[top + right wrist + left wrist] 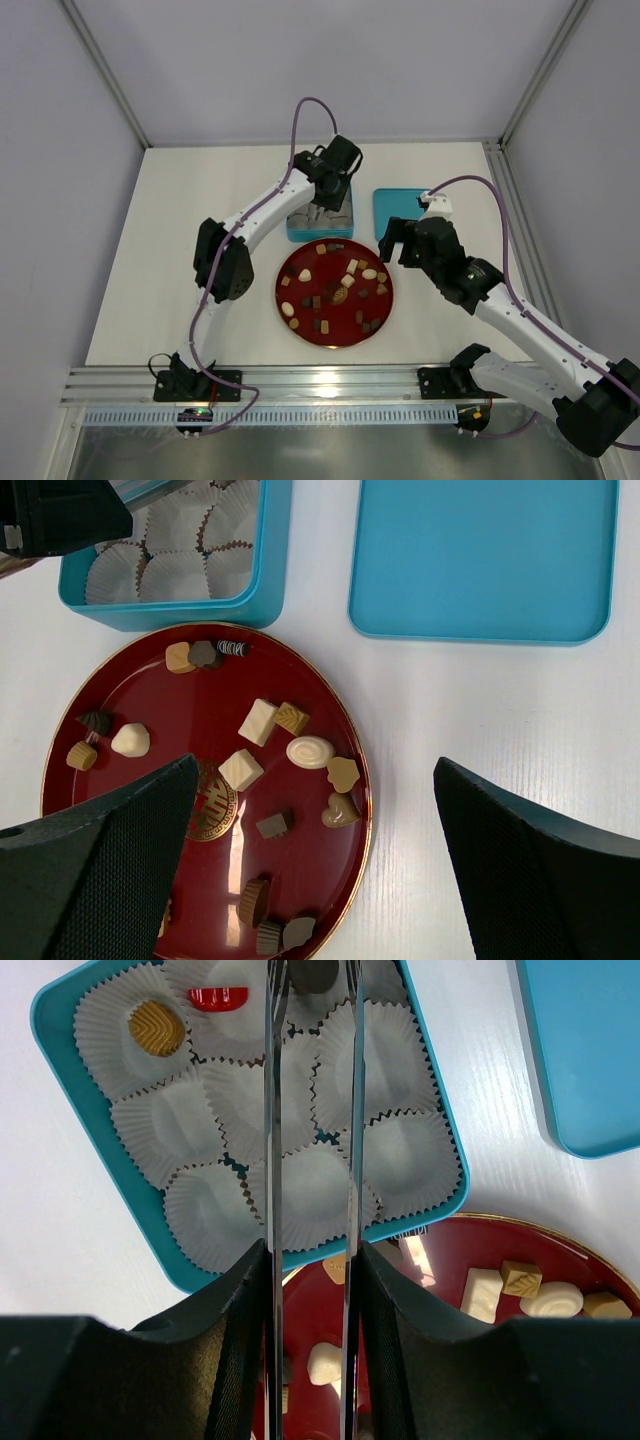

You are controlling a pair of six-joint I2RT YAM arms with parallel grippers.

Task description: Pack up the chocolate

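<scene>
Several chocolate pieces [345,283], dark, tan and cream, lie on the red plate [383,312]. Behind the plate stands the teal box [294,232] lined with white paper cups. My left gripper [333,197] hangs over it, its long metal fingers [275,1110] part open above a dark chocolate [315,976] in the far row of cups. A tan piece [157,1027] and a red piece [218,999] sit in cups there. My right gripper [315,763] is wide open above the plate's [150,695] right rim and holds nothing.
The teal lid [485,555] lies flat to the right of the box [165,615], close behind the right gripper [398,240]. Most paper cups [210,1210] hold nothing. White walls enclose the table, and an aluminium rail [330,385] runs along the near edge.
</scene>
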